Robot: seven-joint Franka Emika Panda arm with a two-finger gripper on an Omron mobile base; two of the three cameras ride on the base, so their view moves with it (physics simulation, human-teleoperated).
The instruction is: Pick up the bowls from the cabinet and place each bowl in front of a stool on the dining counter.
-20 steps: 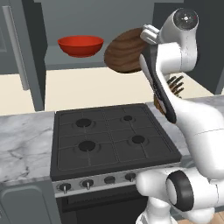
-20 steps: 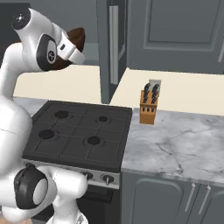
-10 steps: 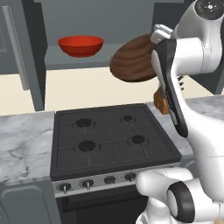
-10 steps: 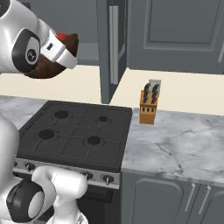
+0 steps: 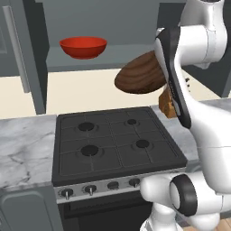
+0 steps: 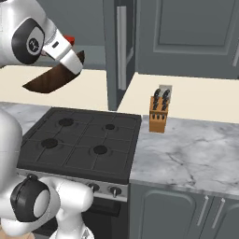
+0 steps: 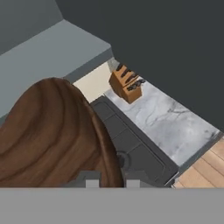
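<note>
Gripper [image 7: 110, 177] closed on the rim of the brown wood-grain bowl [image 5: 142, 75], finger tips pinching its edge at the bottom of the hand view. Bowl is off every surface, carried in the air above the stove [image 5: 115, 142], over its back right corner as seen from the left base view. It hangs tilted, the rim held by the claw higher than the free rim; in the right base view the same bowl [image 6: 52, 78] slopes down toward the left edge of the frame, dark underside toward the camera.

Red bowl [image 5: 83, 47] sits upright on the shelf of the open cabinet [image 5: 117, 54], near the shelf's left end, well apart from the held bowl. Cabinet door [image 5: 20, 54] stands open at the left, long grey bar handle on its face. In the right base view a small red patch [image 6: 69, 39] shows just behind the wrist; likely the same red bowl, mostly hidden.

Stove has four burners and a row of knobs along its front edge. Marble worktop [image 6: 186, 154] runs on both sides of it. Knife block [image 6: 159, 112] stands upright at the back edge of the worktop, just right of the stove's back right corner, also seen in the hand view [image 7: 126, 84] beyond the bowl's rim. Grey lower cabinets [image 6: 186, 210] under the worktop
</note>
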